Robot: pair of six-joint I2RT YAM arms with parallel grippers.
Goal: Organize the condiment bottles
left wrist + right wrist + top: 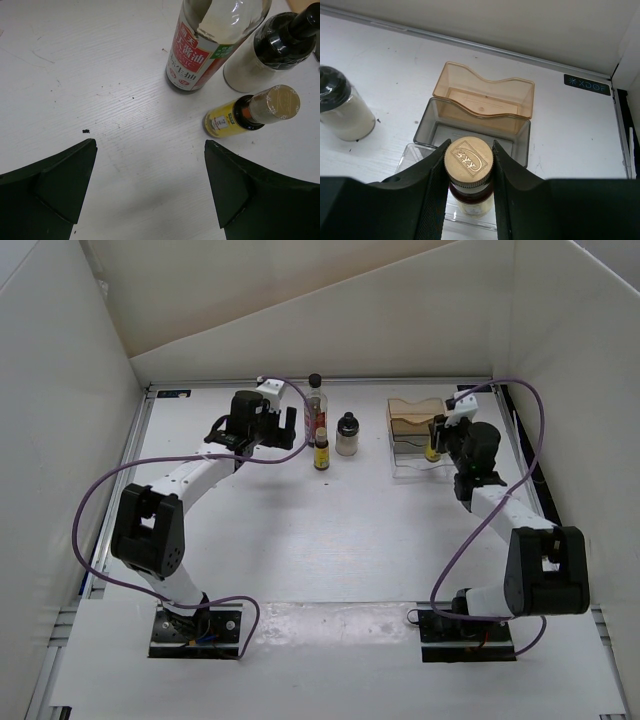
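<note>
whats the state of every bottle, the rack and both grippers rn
tall bottle: upright, capped
whitish jar: upright, capped
yellow bottle on table: upright, capped
held yellow bottle: upright, gripped at cap
rack: back tiers unfilled
left gripper: open, empty
right gripper: shut on held yellow bottle

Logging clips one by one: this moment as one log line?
right gripper: shut on small yellow bottle at rack | left gripper: open, empty | tall bottle, jar, other yellow bottle: on table
</note>
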